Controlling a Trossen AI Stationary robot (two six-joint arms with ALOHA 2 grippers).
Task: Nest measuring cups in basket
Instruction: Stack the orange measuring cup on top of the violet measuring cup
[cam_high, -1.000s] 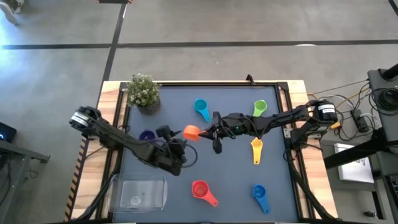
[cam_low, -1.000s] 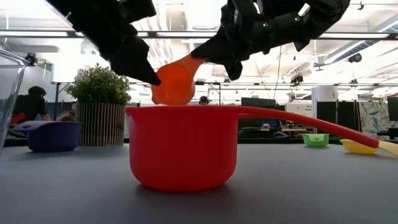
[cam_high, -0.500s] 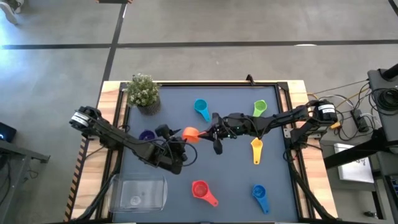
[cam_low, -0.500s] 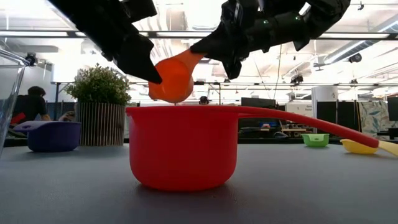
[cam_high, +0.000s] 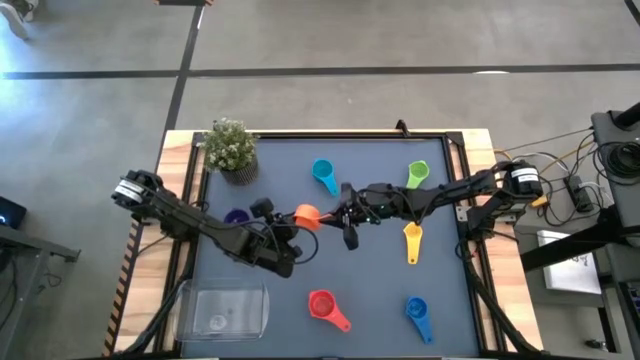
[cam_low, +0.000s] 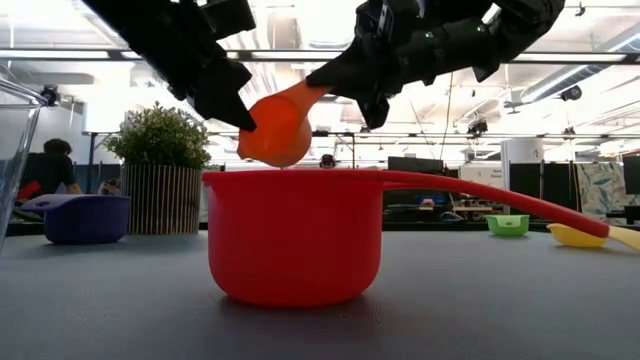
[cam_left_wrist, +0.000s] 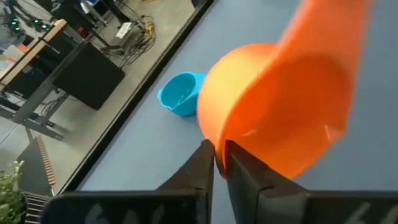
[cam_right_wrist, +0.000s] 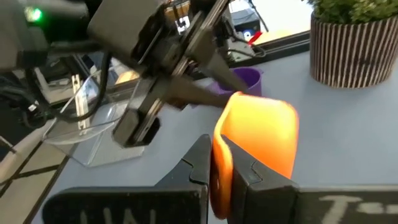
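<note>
I see the orange cup (cam_high: 306, 213) held above the dark grey table mat (cam_high: 370, 290), mid-table. Right gripper (cam_high: 338, 214) pinches its handle; left gripper (cam_high: 294, 222) has its fingers pressed together on the bowl's rim. Basket (cam_high: 223, 310) sits at the mat's near-left corner. On the mat: red cup (cam_high: 323, 305), blue cup (cam_high: 417, 311), yellow cup (cam_high: 412, 237), green cup (cam_high: 417, 174), light blue cup (cam_high: 323, 173), purple cup (cam_high: 236, 217). Potted plant (cam_high: 231, 148) at far-left corner. Wooden frame (cam_high: 177, 160) rims the mat; grey concrete floor (cam_high: 400, 60) beyond. Low view: open workshop with ceiling lights and a person (cam_low: 55, 170) at far left.
</note>
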